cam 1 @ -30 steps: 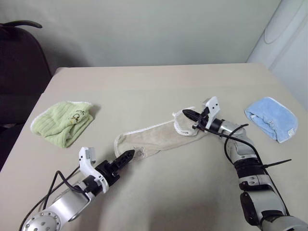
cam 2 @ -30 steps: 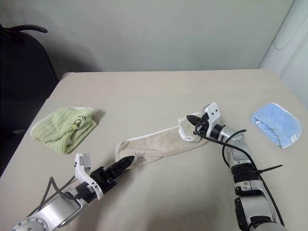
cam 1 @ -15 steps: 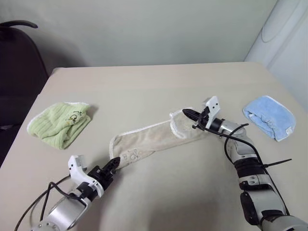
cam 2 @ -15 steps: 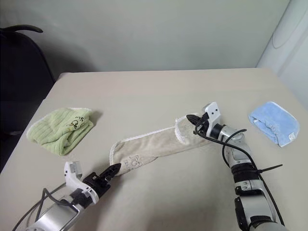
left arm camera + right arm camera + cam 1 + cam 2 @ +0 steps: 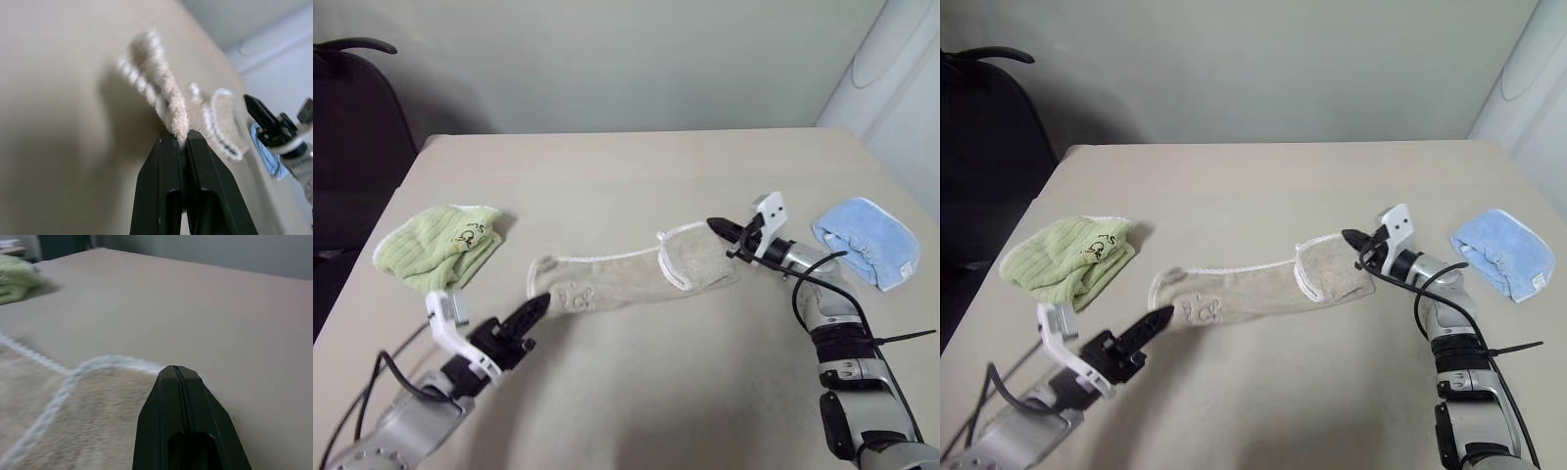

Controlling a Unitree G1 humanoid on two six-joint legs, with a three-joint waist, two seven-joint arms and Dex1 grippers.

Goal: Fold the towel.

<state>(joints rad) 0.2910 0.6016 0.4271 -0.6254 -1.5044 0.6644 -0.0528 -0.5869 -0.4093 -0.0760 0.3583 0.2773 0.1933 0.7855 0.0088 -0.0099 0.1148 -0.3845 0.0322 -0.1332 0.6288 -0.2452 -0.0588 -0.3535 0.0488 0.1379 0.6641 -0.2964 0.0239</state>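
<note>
The beige towel with white piped edging lies in a long band on the table, only its left end lifted. My left gripper is shut on its left end, next to the small embroidered mark. In the left wrist view the black fingers pinch the bunched terry edge. At the other end, my right gripper is shut on nothing at the towel's corner. In the right wrist view its closed tip sits at the white edging.
A ribbed light-green cloth lies bunched at the table's left side. Over at the right edge is a light-blue cloth. A dark chair stands past the left edge, and a white rounded object past the far right corner.
My left gripper has closed on the towel's left end and lifted it up and leftward. The right gripper has moved right along the towel's folded end.
</note>
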